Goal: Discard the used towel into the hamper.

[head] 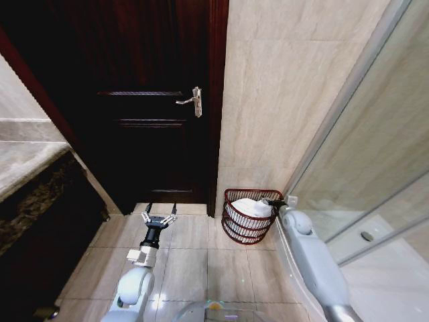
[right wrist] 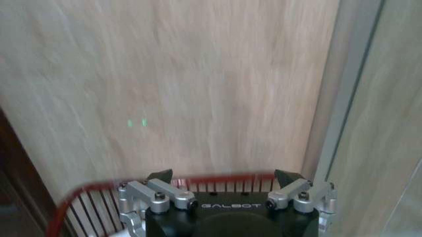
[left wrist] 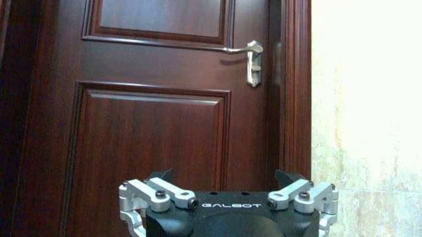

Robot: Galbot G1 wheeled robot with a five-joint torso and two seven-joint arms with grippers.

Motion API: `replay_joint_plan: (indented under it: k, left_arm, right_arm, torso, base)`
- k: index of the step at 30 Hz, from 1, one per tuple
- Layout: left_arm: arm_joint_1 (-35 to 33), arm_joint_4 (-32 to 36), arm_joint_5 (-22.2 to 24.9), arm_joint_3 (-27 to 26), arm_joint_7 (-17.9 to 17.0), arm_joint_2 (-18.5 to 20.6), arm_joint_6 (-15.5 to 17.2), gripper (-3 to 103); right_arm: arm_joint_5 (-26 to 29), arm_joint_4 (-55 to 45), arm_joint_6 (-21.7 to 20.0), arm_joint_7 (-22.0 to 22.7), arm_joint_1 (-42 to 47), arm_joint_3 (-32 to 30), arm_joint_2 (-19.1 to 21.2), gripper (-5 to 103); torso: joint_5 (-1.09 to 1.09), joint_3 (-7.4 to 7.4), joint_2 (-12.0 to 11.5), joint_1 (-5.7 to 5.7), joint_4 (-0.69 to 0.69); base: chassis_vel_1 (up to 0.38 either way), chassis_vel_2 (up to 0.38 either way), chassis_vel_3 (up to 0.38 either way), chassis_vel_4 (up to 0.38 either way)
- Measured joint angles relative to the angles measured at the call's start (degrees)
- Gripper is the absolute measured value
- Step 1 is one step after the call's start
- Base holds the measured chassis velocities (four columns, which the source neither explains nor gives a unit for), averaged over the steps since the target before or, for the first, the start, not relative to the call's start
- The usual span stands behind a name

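White towel (head: 253, 207) lies in the hamper (head: 249, 230); right gripper (head: 280, 201) apparently spread above its rim, left gripper (head: 159, 216) spread, low before the door (head: 151, 100)

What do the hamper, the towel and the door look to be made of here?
The hamper looks like reddish coated wire: thin ribs under a thicker rim, gaps between them. The towel inside looks like soft white cloth, bunched in folds. The door looks like dark polished wood, grained, with raised panels; possibly veneer.
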State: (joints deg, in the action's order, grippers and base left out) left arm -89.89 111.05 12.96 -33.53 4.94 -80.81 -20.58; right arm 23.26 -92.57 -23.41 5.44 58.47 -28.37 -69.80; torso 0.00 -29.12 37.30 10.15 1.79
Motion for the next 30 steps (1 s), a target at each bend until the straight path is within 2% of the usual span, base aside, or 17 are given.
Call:
replay_joint_plan:
  k: [1, 4, 5, 8, 9, 11, 13, 16, 17, 19, 25, 30]
  left_arm:
    - [0.0, 0.0, 0.0, 0.0, 0.0, 0.0, 0.0, 100]
    - [0.0, -0.5, 0.4, 0.2, -0.3, -0.4, -0.6, 100]
    - [0.0, -0.5, 0.4, 0.2, -0.3, -0.4, -0.6, 100]
    - [-0.1, -0.9, 0.5, 0.8, -0.6, -0.5, -0.8, 100]
    - [-0.1, -0.9, 0.5, 0.8, -0.6, -0.5, -0.8, 100]
    - [0.1, -1.6, 0.3, 1.3, -0.6, -1.2, -0.8, 100]
    - [0.2, -1.8, 0.1, 1.4, -0.5, -1.6, -0.8, 100]
    - [0.6, -2.7, -0.3, 1.9, -0.4, -3.6, -0.6, 100]
    - [0.6, -2.7, -0.3, 1.9, -0.4, -3.6, -0.6, 100]
    - [0.4, -3.0, -0.7, 2.3, -0.3, -3.9, -0.7, 100]
    - [-0.1, -4.3, -2.3, 2.6, -0.4, -4.2, -1.5, 100]
    - [-0.4, -4.4, -2.6, 2.5, -0.4, -3.5, -1.5, 100]
  right_arm:
    - [0.0, 0.0, 0.0, 0.0, 0.0, 0.0, 0.0, 100]
    - [-4.3, -7.8, 8.1, 0.2, 6.4, -1.5, -1.1, 100]
    - [-4.3, -7.8, 8.1, 0.2, 6.4, -1.5, -1.1, 100]
    - [-11.1, -13.7, 14.9, 0.2, 13.3, -3.0, -4.0, 100]
    - [-11.1, -13.7, 14.9, 0.2, 13.3, -3.0, -4.0, 100]
    - [-14.5, -17.4, 18.4, 0.4, 17.9, -4.3, -7.2, 100]
    - [-15.2, -18.3, 19.3, 0.4, 19.1, -4.6, -8.1, 100]
    - [-20.0, -21.0, 24.2, -0.6, 24.3, -6.2, -12.8, 100]
    - [-20.0, -21.0, 24.2, -0.6, 24.3, -6.2, -12.8, 100]
    - [-22.6, -21.7, 27.8, -1.3, 27.9, -6.4, -14.6, 100]
    - [-23.5, -22.2, 32.9, -0.8, 35.0, -5.5, -14.7, 100]
    - [-23.6, -24.4, 33.6, -0.8, 38.1, -5.0, -15.1, 100]
  torso:
    - [0.00, 0.00, 0.0, 0.00, 0.00]
    - [-0.02, 0.00, 0.0, 0.00, 0.02]
    - [-0.02, 0.00, 0.0, 0.00, 0.02]
    - [-0.01, 0.00, 0.0, 0.00, 0.00]
    - [-0.01, 0.00, 0.0, 0.00, 0.00]
    - [0.00, 0.00, 0.0, -0.01, -0.01]
    - [-0.01, 0.00, 0.0, -0.01, 0.01]
    - [-0.01, 0.00, 0.0, 0.00, 0.02]
    - [-0.01, 0.00, 0.0, 0.00, 0.02]
    - [0.00, 0.00, 0.0, 0.00, 0.01]
    - [-0.01, 0.00, 0.0, 0.00, 0.01]
    - [-0.01, 0.00, 0.0, 0.00, 0.01]
  base:
    - [0.000, 0.000, 0.000, 0.000]
    - [0.000, 0.000, 0.000, 0.000]
    - [0.000, 0.000, 0.000, 0.000]
    - [0.000, 0.000, 0.000, 0.000]
    - [0.000, 0.000, 0.000, 0.000]
    - [0.000, 0.000, 0.000, 0.000]
    - [0.000, 0.000, 0.000, 0.000]
    - [0.000, 0.000, 0.000, 0.000]
    - [0.000, 0.000, 0.000, 0.000]
    - [0.000, 0.000, 0.000, 0.000]
    - [0.000, 0.000, 0.000, 0.000]
    - [0.000, 0.000, 0.000, 0.000]
